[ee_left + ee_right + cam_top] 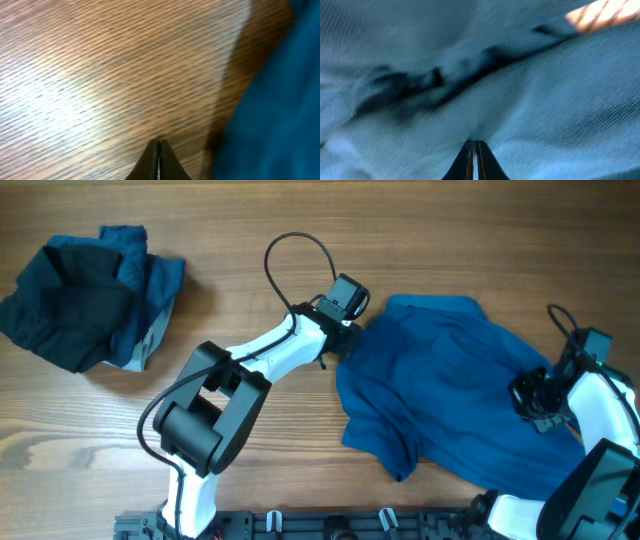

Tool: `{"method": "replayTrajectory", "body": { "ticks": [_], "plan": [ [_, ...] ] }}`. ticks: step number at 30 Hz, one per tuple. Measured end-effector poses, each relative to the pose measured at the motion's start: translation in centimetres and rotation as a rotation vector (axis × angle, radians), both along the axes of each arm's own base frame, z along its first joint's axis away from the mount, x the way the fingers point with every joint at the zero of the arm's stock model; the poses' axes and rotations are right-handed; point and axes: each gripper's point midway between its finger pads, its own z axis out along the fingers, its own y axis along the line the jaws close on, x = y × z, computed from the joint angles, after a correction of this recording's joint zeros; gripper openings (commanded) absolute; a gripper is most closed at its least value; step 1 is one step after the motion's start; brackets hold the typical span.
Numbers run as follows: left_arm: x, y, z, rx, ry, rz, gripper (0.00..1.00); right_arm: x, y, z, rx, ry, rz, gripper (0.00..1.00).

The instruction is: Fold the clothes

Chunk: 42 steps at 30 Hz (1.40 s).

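A large mid-blue T-shirt (440, 380) lies crumpled and partly spread on the wooden table, right of centre. My left gripper (340, 343) is at the shirt's upper left edge. In the left wrist view its fingers (159, 144) are shut over bare wood, with the blue fabric (280, 110) just to their right and nothing between them. My right gripper (525, 395) rests on the shirt's right side. In the right wrist view its fingers (474, 142) are shut with their tips in the blue fabric (545, 100), which creases above them.
A pile of near-black and blue garments (85, 295) lies at the far left, one showing a grey lining (155, 330). A black cable (300, 250) loops above the left arm. Bare wood (250, 490) lies between the pile and the shirt.
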Motion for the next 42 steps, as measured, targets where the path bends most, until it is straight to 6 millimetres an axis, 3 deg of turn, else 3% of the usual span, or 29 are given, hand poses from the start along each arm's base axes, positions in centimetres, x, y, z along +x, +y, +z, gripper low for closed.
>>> {"method": "replayTrajectory", "body": {
  "ticks": [3,6,9,11,12,14,16,17,20,23,26,29,32,33,36,37,39,42],
  "plan": [
    [0.1,0.4,0.0,0.017,-0.007,0.010,0.05,2.1,-1.7,-0.2,-0.049,-0.110,-0.028,0.05],
    [-0.1,0.9,0.1,0.036,-0.002,0.019,0.09,7.5,-2.4,1.1,-0.104,-0.332,0.034,0.04],
    [-1.0,1.8,0.9,0.061,0.024,0.028,0.21,11.9,-0.8,1.9,-0.119,-0.473,0.127,0.04],
    [-1.2,2.0,3.0,0.046,0.004,0.037,0.32,14.2,1.4,1.5,-0.103,-0.534,0.201,0.04],
    [-1.2,2.1,4.4,0.035,-0.014,0.037,0.34,14.4,2.4,1.0,-0.078,-0.527,0.222,0.04],
    [-1.7,2.5,7.1,0.020,-0.035,0.041,0.54,14.4,3.4,0.7,-0.039,-0.526,0.247,0.04],
    [-2.1,3.0,9.8,-0.006,-0.067,0.048,0.74,14.4,2.9,1.5,-0.005,-0.534,0.247,0.04],
    [-2.0,3.0,10.5,-0.015,-0.082,0.047,0.79,13.9,2.5,2.1,0.018,-0.516,0.234,0.08],
    [-2.1,3.3,14.0,-0.066,-0.145,0.060,0.95,11.5,0.6,5.1,0.032,-0.505,0.180,0.61],
    [-2.3,3.4,16.5,-0.109,-0.192,0.071,0.99,10.6,-0.3,7.2,0.003,-0.529,0.178,0.82],
    [-2.5,3.5,17.8,-0.130,-0.214,0.076,0.99,10.4,-0.8,7.1,-0.033,-0.508,0.187,0.84],
    [-2.9,3.8,17.4,-0.114,-0.195,0.076,0.99,11.4,-2.8,5.4,-0.119,-0.488,0.197,0.84],
    [-3.1,4.0,17.2,-0.105,-0.183,0.075,1.00,12.4,-3.6,3.1,-0.142,-0.463,0.244,0.81],
    [-3.1,4.0,17.2,-0.105,-0.183,0.075,1.00,12.3,-3.5,2.0,-0.132,-0.441,0.264,0.74],
    [-3.1,4.0,17.2,-0.105,-0.183,0.075,1.00,11.8,-2.8,-0.4,-0.099,-0.383,0.300,0.25],
    [-3.1,4.0,17.2,-0.105,-0.182,0.075,1.00,11.7,-2.5,-0.6,-0.095,-0.375,0.311,0.14],
    [-3.1,4.0,17.2,-0.105,-0.183,0.075,1.00,11.9,-1.3,-1.0,-0.077,-0.360,0.342,0.04],
    [-3.1,4.0,17.2,-0.105,-0.182,0.075,1.00,13.5,1.0,-0.8,-0.081,-0.399,0.413,0.04]
  ]
}}
